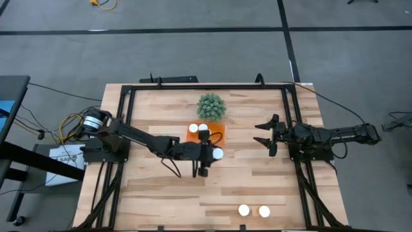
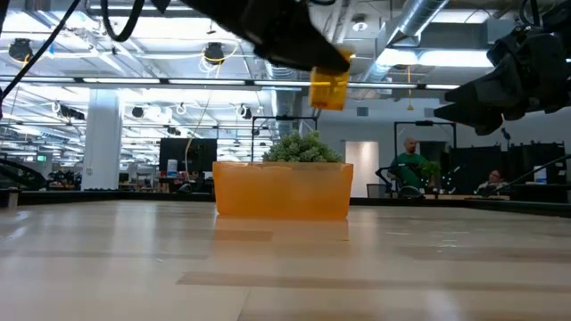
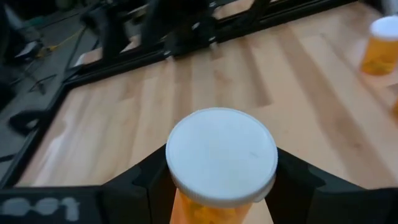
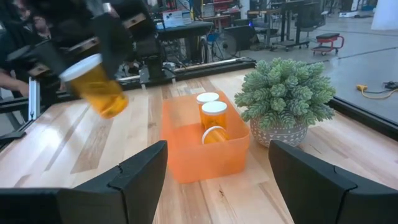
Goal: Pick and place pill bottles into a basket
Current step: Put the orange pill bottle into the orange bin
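Nearest the front edge of the wooden tabletop (image 1: 161, 193), two pill bottles (image 1: 253, 211) stand side by side, showing as white caps, well apart from everything else. Farther in, my left hand (image 1: 207, 154) hangs above the tabletop just beside the orange basket (image 1: 193, 137), its fingers pinching a pill bottle (image 3: 221, 163) by the body just under the cap, tilted in the air. I judge it light, rigid and smooth-sided, likely to slip, so a firm squeeze below the wider cap is the safest hold. Inside the basket (image 4: 202, 149) are three more bottles, two upright and one leaning. My right hand (image 1: 268, 137) waits off to the right, fingers spread wide and holding nothing. Just behind the basket stands a spiky green plant (image 1: 211, 106) in a small pot.
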Robot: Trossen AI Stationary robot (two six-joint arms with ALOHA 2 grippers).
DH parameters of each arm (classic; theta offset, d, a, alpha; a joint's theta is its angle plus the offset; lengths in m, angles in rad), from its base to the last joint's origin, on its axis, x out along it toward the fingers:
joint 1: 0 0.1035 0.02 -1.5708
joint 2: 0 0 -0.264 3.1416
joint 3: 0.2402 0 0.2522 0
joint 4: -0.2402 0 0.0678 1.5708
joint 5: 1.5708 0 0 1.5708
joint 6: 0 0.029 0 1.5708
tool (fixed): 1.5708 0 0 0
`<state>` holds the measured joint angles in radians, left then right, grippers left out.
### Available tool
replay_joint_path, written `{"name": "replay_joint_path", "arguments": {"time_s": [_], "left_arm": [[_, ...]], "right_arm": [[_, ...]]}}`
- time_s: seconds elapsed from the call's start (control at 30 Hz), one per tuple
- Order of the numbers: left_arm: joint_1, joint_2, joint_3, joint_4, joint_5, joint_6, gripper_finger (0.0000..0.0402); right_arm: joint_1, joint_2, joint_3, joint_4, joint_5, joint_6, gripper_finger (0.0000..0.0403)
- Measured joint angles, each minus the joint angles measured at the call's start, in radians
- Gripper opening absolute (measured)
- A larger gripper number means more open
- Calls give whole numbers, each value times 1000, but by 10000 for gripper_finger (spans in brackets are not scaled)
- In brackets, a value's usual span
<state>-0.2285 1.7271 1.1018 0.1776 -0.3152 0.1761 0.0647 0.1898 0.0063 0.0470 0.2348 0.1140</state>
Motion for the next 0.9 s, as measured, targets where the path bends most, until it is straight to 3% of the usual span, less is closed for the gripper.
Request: {"name": "replay_joint_path", "arguments": {"time_s": [0.43, 0.77, 0.9], "left_arm": [[92, -179, -293, 205, -43, -25, 184], [170, -185, -440, 342, -30, -62, 185], [186, -185, -455, 339, 32, -105, 185]], "right_arm": [[0, 0, 0, 0, 0, 0, 276], [0, 0, 0, 0, 0, 0, 276], [0, 0, 0, 0, 0, 0, 276]]}}
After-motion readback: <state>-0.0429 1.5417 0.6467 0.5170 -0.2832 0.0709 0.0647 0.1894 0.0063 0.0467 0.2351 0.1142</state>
